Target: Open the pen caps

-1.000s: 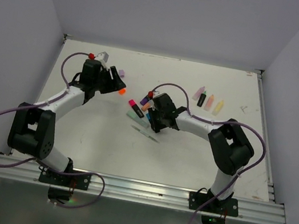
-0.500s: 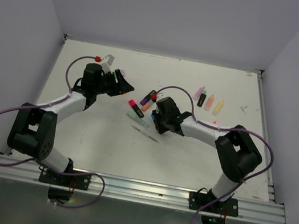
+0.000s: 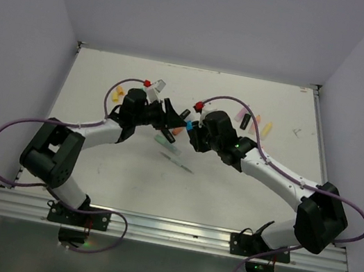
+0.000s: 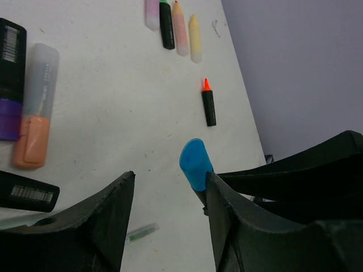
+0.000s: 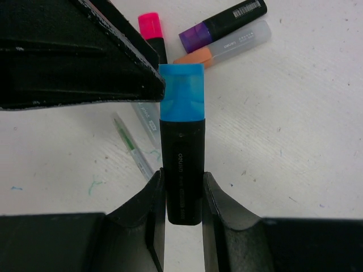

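My right gripper (image 5: pixel 182 190) is shut on the black barrel (image 5: pixel 182 170) of a highlighter and holds it above the table, its blue cap (image 5: pixel 181 93) pointing away. My left gripper (image 4: pixel 170 190) is open. The blue cap (image 4: pixel 195 164) sits just beyond the tip of one of its fingers (image 4: pixel 227 215), not between them. That finger (image 5: pixel 85 62) touches the cap's side in the right wrist view. In the top view the two grippers meet at mid-table, left (image 3: pixel 175 117) and right (image 3: pixel 193 134).
Below lie a purple-capped black highlighter (image 5: pixel 221 25), an orange-capped pale one (image 5: pixel 227 48), a pink-capped one (image 5: pixel 150 25) and a thin green pen (image 5: pixel 133 150). Several uncapped pens (image 3: pixel 254 124) lie at the back right, loose caps (image 3: pixel 117 93) at the back left.
My left gripper has swung right from the back left to mid-table, open. My right gripper has moved back and up with the blue-capped highlighter, and the two now meet.
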Available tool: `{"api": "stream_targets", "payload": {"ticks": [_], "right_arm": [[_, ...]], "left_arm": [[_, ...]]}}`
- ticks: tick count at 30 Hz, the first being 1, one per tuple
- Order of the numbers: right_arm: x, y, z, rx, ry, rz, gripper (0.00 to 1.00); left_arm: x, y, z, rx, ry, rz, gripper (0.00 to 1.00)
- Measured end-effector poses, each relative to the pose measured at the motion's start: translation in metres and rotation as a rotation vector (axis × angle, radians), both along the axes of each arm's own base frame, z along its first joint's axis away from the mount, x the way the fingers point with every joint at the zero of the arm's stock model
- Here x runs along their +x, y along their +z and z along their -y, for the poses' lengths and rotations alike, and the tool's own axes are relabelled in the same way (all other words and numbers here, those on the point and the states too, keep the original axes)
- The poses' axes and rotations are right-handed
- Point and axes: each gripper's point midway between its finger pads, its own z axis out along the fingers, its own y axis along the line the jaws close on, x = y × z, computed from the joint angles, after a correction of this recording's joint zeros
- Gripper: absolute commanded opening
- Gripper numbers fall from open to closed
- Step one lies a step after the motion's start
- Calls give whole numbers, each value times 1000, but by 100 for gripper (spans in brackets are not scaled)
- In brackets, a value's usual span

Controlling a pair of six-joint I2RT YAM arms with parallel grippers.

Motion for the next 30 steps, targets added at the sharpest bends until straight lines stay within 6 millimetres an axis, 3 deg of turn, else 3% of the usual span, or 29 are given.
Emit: {"api": "stream_targets", "payload": {"ticks": [12,23,26,29,30], "right_arm": [[-7,3,-7,47,13,-36,0],[-13,8,-13,88,32,-57,0],[-13,8,-14,95,35,-60,0],[-13,9,-15,99,36,-57,0],[-13,10,-15,100,36,-56,0]], "left_arm": [[-7,12,18,-60,-33,9,56],[-9,5,30,-98,-49,-38,55],[-8,8,30,-110,-47,-33,51],[-8,11,31,-120,-46,-31,39],[-8,11,32,-122,-45,-34,31]]}}
